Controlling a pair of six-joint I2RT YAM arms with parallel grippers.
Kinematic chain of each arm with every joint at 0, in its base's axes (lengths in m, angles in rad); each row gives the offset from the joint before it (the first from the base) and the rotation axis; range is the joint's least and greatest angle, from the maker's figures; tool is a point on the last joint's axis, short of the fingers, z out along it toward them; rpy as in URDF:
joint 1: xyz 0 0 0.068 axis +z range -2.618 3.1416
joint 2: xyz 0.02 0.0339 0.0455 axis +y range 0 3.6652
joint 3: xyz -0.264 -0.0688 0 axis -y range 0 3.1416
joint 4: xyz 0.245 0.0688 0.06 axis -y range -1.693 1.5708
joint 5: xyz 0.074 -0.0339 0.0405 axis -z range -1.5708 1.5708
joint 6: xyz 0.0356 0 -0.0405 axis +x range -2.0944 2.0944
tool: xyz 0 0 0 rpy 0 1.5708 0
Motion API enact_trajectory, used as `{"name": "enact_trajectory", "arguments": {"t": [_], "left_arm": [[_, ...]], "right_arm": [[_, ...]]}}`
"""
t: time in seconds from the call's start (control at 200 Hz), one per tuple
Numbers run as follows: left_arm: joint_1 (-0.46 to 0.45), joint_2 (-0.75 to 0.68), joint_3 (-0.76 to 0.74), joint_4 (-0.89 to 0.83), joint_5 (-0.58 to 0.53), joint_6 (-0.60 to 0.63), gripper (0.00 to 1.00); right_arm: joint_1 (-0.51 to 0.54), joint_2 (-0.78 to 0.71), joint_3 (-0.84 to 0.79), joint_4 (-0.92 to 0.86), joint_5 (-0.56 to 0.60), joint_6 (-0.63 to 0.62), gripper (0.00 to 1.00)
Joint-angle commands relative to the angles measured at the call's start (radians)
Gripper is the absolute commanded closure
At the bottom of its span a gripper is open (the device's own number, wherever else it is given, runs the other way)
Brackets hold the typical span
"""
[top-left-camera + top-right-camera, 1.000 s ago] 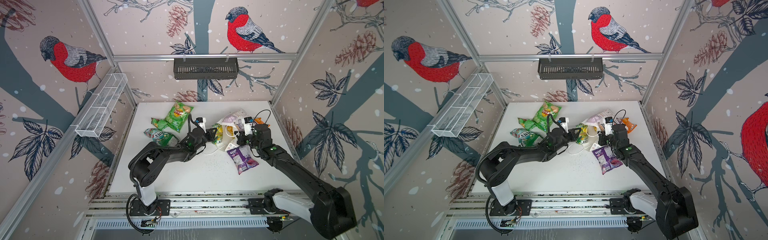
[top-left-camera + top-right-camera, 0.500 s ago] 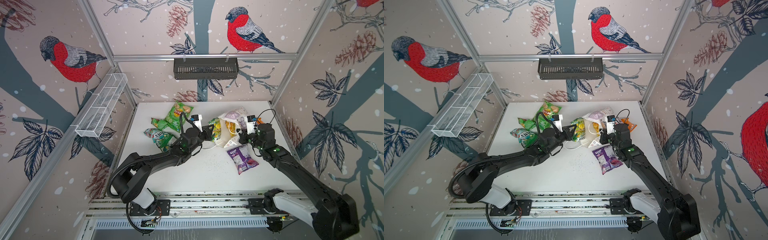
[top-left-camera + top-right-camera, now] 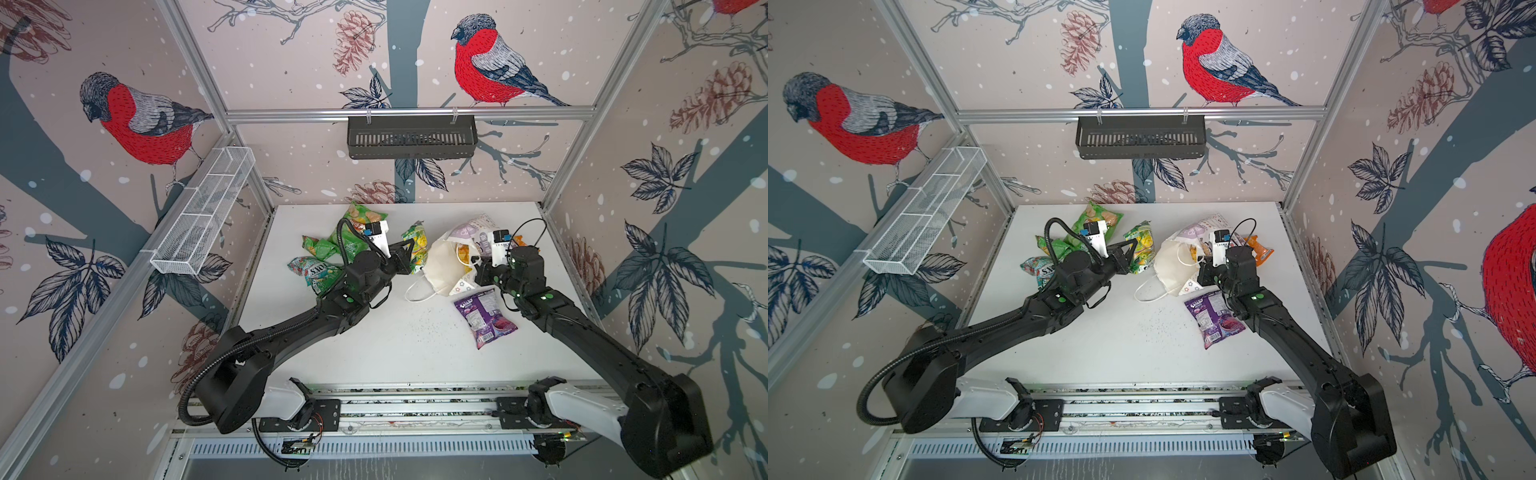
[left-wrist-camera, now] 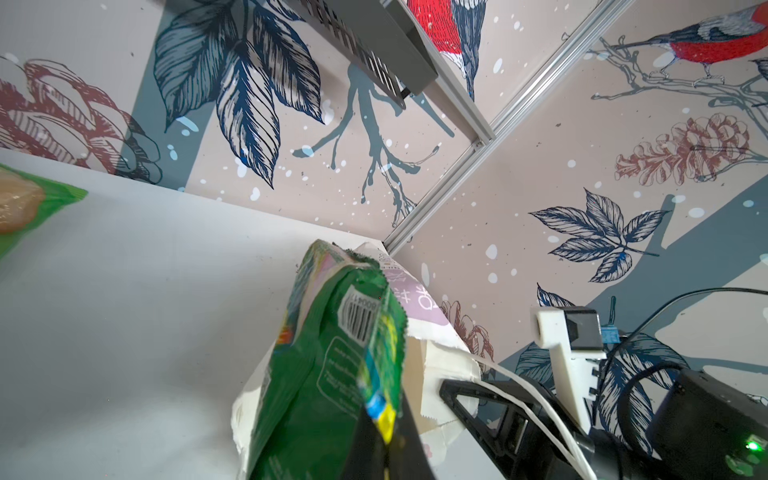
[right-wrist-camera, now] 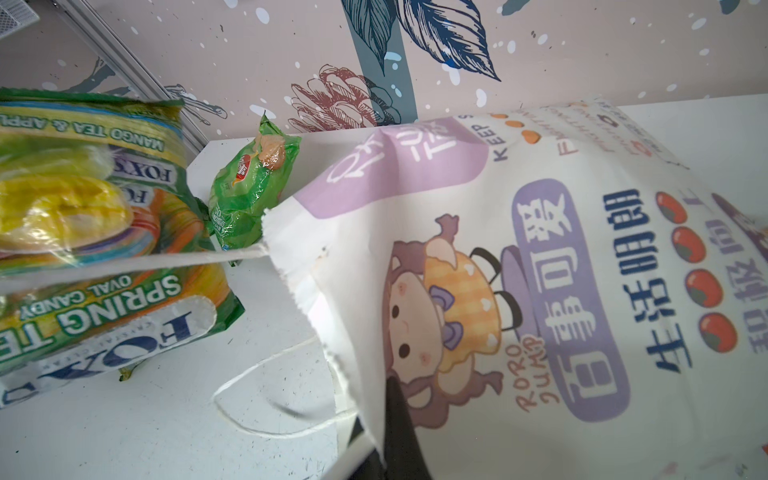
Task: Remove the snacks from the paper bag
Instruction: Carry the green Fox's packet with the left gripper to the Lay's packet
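**A:** Where is the white paper carrier bag with the cartoon child and purple panels?

**B:** It lies on its side on the white table, right of centre and toward the far edge. Its mouth faces left. A white cord handle trails onto the table at the bag's near left.

**A:** And the right gripper?

**B:** Its jaws are pressed together on the near edge of the bag's mouth, pinching the paper. The right wrist view shows a dark finger against that edge.

**A:** The left gripper?

**B:** It is clamped on a crinkly green and yellow candy packet. The packet is just left of the bag's mouth and outside it. It is clear of the table.

**A:** What about the other snacks?

**B:** A shiny purple packet lies flat on the near side of the bag, beside the right arm. At the far left are three more:
- a large green chip bag
- a smaller green packet just beside it
- a teal and white packet, nearer and partly under the left arm

An orange packet shows at the far right, behind the right wrist. An orange-yellow wrapper is visible inside the bag's mouth.
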Motion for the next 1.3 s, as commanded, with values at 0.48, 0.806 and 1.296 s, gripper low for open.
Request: {"name": "enact_trajectory", "arguments": {"t": [0.48, 0.806, 1.296], "left_arm": [[0.114, -0.141, -0.03, -0.125, -0.074, 0.051, 1.0], [0.252, -0.076, -0.03, -0.169, -0.117, 0.088, 1.0], [0.403, 0.169, 0.075, -0.215, -0.165, 0.123, 1.0]], "right_arm": [[0.0, -0.023, 0.076, -0.151, 0.006, -0.057, 1.0], [0.001, -0.201, -0.041, -0.155, -0.03, -0.059, 1.0], [0.0, -0.243, -0.093, -0.116, -0.078, -0.042, 1.0]]}}
